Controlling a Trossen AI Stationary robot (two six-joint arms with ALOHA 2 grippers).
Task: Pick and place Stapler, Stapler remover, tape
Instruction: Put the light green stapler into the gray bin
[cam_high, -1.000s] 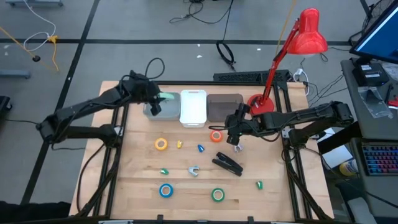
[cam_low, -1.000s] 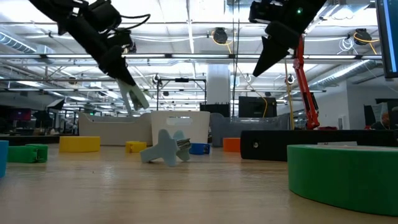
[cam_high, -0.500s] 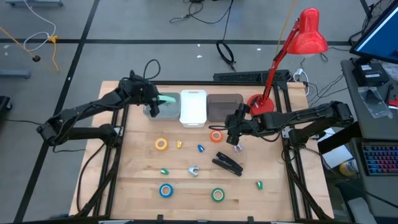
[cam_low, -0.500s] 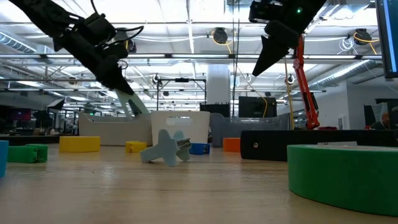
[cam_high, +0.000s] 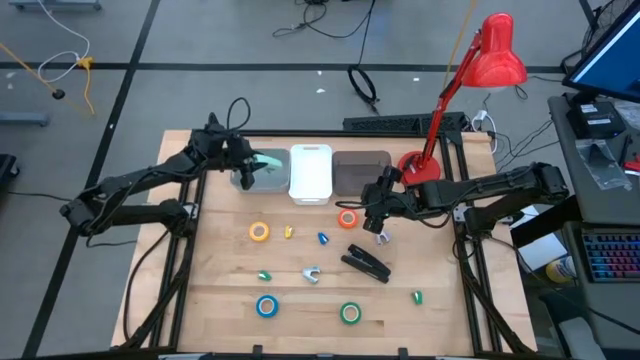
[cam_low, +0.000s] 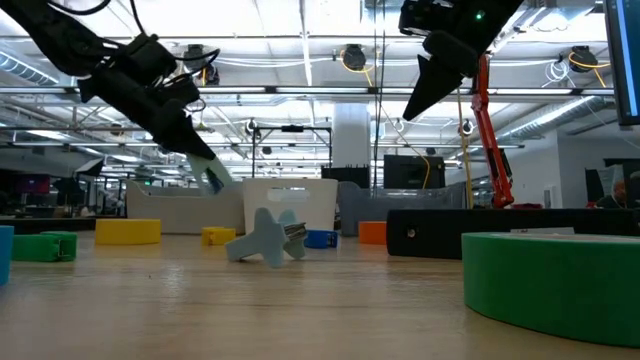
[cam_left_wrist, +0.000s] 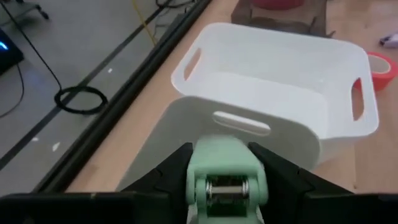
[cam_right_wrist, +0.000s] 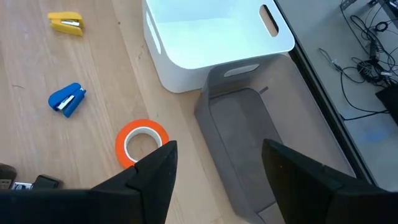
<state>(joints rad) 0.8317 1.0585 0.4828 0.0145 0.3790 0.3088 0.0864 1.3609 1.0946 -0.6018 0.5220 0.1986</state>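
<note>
The pale green staple remover (cam_left_wrist: 226, 180) sits clamped between my left gripper (cam_high: 243, 163) fingers, held over the grey bin (cam_high: 262, 172) at upper left of the high view, left of the white bin (cam_high: 311, 175). Drop not done yet, I judge. To do it well I'd keep the remover centred over the grey bin's opening, lower it past the rim, then let go; the white bin's wall is just beside, so drifting right risks the wrong compartment.

The stapler (cam_high: 366, 263) lies on the worktop (cam_high: 220, 285) right of centre, untouched. Tape: yellow roll (cam_high: 259, 232) and orange roll (cam_high: 347, 219) mid-frame, blue roll (cam_high: 266, 306) and green roll (cam_high: 350, 313) near the bottom edge. A second, grey remover (cam_high: 311, 273) lies just up the frame from the gap between the blue roll and the green roll, lower centre.

Right gripper (cam_high: 379, 232) hangs above the worktop between the orange roll and the stapler, fingers spread wide, nothing in them. It waits.

Views: only the left wrist view shows the grip itself, green body pinched on both sides. High view gives which bin I'm over. Low view shows height, left gripper (cam_low: 205, 172) above bin rim level, but hides bin interiors. Right wrist view shows the brown bin (cam_right_wrist: 249, 140) next to the white one, plus small blue (cam_right_wrist: 65, 99) and yellow (cam_right_wrist: 66, 23) mini staplers.
</note>
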